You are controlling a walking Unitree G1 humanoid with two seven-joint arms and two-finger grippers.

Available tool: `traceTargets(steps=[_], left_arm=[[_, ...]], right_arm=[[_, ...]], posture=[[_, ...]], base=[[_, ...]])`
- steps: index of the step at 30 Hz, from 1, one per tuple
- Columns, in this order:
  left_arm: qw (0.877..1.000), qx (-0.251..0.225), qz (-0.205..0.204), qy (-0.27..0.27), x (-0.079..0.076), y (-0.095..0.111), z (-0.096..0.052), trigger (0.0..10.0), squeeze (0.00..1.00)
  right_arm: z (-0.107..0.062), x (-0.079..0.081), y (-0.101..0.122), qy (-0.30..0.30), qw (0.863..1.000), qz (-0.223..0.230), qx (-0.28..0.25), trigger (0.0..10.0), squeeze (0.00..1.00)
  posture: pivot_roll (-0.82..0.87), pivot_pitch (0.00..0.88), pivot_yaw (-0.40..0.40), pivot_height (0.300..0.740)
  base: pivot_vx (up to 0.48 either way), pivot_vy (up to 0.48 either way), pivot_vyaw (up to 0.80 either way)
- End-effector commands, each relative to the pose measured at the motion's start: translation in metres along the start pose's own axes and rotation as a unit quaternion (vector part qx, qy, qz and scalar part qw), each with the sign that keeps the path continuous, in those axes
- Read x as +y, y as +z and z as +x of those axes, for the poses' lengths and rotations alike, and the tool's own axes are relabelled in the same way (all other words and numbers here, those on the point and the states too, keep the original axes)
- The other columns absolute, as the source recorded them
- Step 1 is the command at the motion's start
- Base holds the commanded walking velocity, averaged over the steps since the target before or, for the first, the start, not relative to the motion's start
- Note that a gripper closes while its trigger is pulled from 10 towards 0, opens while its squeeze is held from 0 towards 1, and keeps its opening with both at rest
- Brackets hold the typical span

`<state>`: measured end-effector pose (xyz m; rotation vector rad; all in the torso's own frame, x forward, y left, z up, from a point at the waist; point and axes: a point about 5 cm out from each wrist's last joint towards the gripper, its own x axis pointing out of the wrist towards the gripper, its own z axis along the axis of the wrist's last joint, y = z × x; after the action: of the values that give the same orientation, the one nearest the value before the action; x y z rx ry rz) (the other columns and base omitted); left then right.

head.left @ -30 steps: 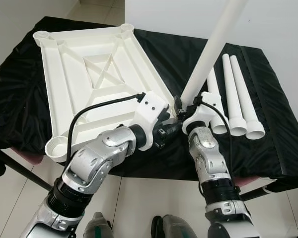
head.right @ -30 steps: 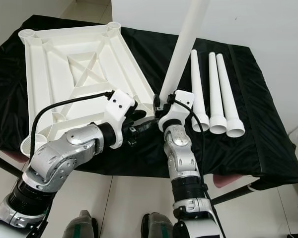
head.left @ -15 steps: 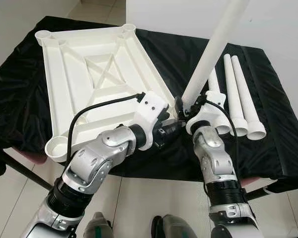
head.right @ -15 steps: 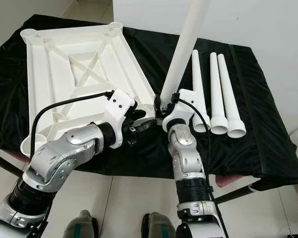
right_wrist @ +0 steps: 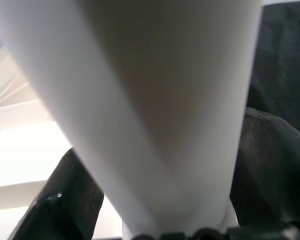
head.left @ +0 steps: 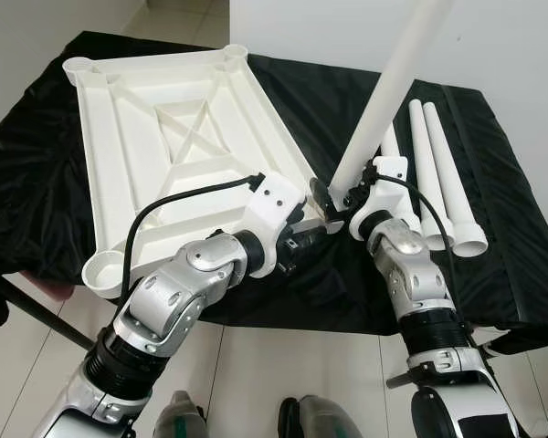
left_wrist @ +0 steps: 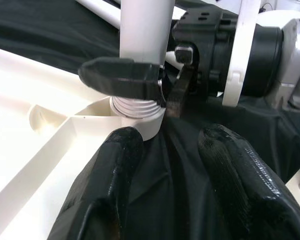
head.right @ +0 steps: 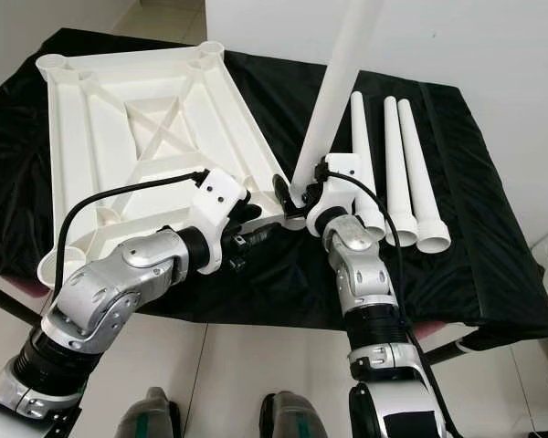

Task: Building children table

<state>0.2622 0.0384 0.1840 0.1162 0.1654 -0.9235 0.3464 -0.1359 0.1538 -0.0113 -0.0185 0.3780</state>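
Left eye view: everything sits around the white tabletop (head.left: 178,151), which lies upside down, ribs up, on a black cloth (head.left: 493,246). At the tabletop's near right corner socket (left_wrist: 135,122) a white table leg (head.left: 384,96) stands up, leaning away and to the right, with its threaded end in the socket. The right gripper (head.left: 333,194) is right at that corner, its fingers clamped around the bottom of the leg, one finger (left_wrist: 122,77) lying across the front of the tube just above the threads. The left gripper (left_wrist: 167,175) sits just in front of the same corner, fingers spread apart and holding nothing. Its pads look really close to the socket rim, but I can't tell for sure whether they touch it. To the right of the tabletop, three spare legs (head.left: 443,187) lie side by side on the cloth, wide ends toward the robot.
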Motion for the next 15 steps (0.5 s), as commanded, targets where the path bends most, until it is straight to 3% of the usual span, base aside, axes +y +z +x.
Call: traceTargets(steps=[1,12,13,14,15], left_arm=[[1.000,-0.002,0.010,-0.006,0.002,0.001,0.001,10.0,0.00],[1.000,-0.002,0.017,-0.007,0.004,0.003,-0.002,10.0,0.00],[1.000,-0.002,0.018,-0.008,0.004,0.003,-0.002,10.0,0.00],[1.000,-0.002,0.018,-0.008,0.004,0.003,-0.002,10.0,0.00],[1.000,-0.002,0.019,-0.008,0.004,0.003,-0.003,10.0,0.00]], right_arm=[[0.003,-0.008,0.001,0.016,1.000,0.005,-0.002,10.0,0.00],[0.007,-0.015,-0.002,0.082,0.997,-0.008,0.001,9.9,0.00],[0.006,-0.017,-0.005,0.092,0.996,-0.011,0.006,4.9,0.00],[0.006,-0.017,-0.005,0.092,0.996,-0.011,0.006,4.9,0.00],[0.006,-0.019,-0.007,0.103,0.995,-0.007,0.011,2.0,0.00]], posture=[[0.00,0.029,-0.069,0.740],[0.01,0.030,-0.070,0.740],[0.01,0.030,-0.069,0.740],[0.01,0.030,-0.069,0.740],[0.01,0.030,-0.070,0.740]], base=[[0.000,0.000,0.00],[0.000,0.000,0.00],[0.000,0.000,0.00],[0.000,0.000,0.00],[0.000,0.000,0.00]])
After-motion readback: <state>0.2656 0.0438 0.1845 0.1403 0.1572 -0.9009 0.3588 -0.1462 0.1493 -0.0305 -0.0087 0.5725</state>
